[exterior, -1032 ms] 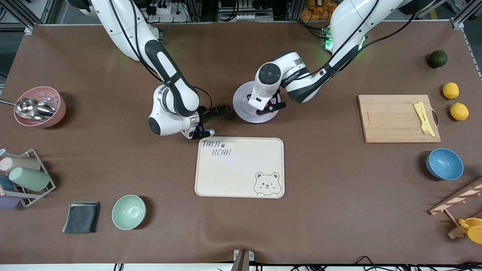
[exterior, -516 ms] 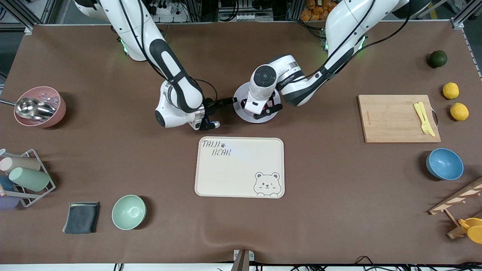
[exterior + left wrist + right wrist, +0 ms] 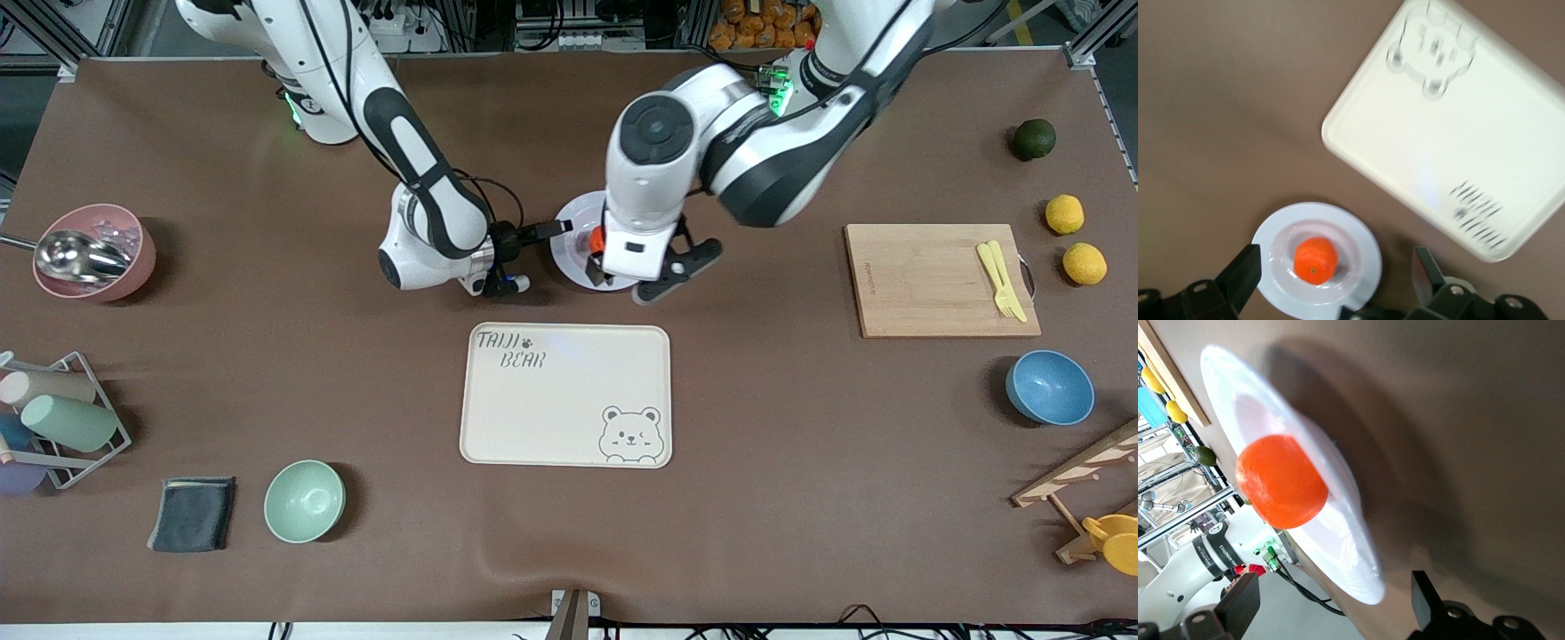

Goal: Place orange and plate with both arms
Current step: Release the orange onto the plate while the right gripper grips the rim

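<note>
The orange (image 3: 595, 240) lies in the middle of the pale plate (image 3: 564, 252), which sits on the table farther from the front camera than the cream bear tray (image 3: 566, 396). My left gripper (image 3: 642, 283) hangs open above the plate with nothing in it. In the left wrist view the orange (image 3: 1315, 260) and the plate (image 3: 1365, 247) lie below the left gripper (image 3: 1331, 277). My right gripper (image 3: 531, 258) stands open, low at the plate's rim toward the right arm's end. In the right wrist view the plate (image 3: 1335, 537) with the orange (image 3: 1280, 482) reaches toward the right gripper (image 3: 1331, 603).
A cutting board (image 3: 925, 280) with a yellow fork, two lemons (image 3: 1064, 213), a dark green fruit (image 3: 1033, 139) and a blue bowl (image 3: 1049, 387) lie toward the left arm's end. A pink bowl (image 3: 93, 252), cup rack (image 3: 53, 422), cloth (image 3: 191, 513) and mint bowl (image 3: 304, 500) lie toward the right arm's end.
The left gripper has opened and risen off the plate, leaving the orange on it. The right gripper has slid toward the plate's rim.
</note>
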Available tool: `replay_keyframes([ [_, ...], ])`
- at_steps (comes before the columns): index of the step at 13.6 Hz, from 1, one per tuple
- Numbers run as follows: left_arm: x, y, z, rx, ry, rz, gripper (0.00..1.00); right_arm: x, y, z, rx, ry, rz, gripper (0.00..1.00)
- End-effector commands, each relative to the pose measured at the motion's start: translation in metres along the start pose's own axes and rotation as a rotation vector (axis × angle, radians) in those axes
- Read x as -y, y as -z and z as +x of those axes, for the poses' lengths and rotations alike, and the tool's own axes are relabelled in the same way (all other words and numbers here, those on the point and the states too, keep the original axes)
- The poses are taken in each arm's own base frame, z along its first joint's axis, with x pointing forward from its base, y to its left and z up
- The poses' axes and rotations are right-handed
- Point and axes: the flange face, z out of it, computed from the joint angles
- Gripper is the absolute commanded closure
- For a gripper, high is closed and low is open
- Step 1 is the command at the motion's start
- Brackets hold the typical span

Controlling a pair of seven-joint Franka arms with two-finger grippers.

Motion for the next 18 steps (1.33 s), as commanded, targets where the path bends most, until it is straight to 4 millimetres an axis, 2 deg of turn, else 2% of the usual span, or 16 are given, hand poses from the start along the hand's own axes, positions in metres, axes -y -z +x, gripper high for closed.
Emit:
replay_keyframes([
  [1,0.014,0.029,0.039,-0.044,0.021,-0.026,0.0,0.005,-0.012,-0.01,-0.026,0.012,-0.005,0.25],
  [2,0.025,0.05,0.052,-0.08,-0.014,-0.044,0.0,0.006,-0.016,-0.011,-0.043,0.022,-0.026,0.48],
  [3,0.038,0.066,0.067,-0.099,-0.035,-0.052,0.0,0.008,-0.021,-0.012,-0.064,0.031,-0.052,0.8],
  [4,0.051,0.073,0.079,-0.105,-0.049,-0.025,0.0,0.009,-0.024,-0.012,-0.076,0.035,-0.066,1.0],
  [5,0.061,0.075,0.089,-0.103,-0.079,0.007,0.0,0.009,-0.025,-0.013,-0.076,0.034,-0.066,1.0],
  [10,0.121,0.118,0.15,-0.143,-0.225,0.039,0.0,0.01,-0.025,-0.008,-0.088,0.019,-0.046,1.0],
  [14,0.167,0.148,0.187,-0.14,-0.303,0.022,0.0,0.021,0.008,0.003,-0.128,0.014,0.009,1.0],
  [15,0.183,0.161,0.193,-0.149,-0.324,0.021,0.0,0.027,0.018,0.005,-0.143,0.015,0.025,1.0],
  [18,0.215,0.177,0.216,-0.143,-0.377,-0.005,0.0,0.036,0.042,0.011,-0.205,-0.018,0.105,1.0],
])
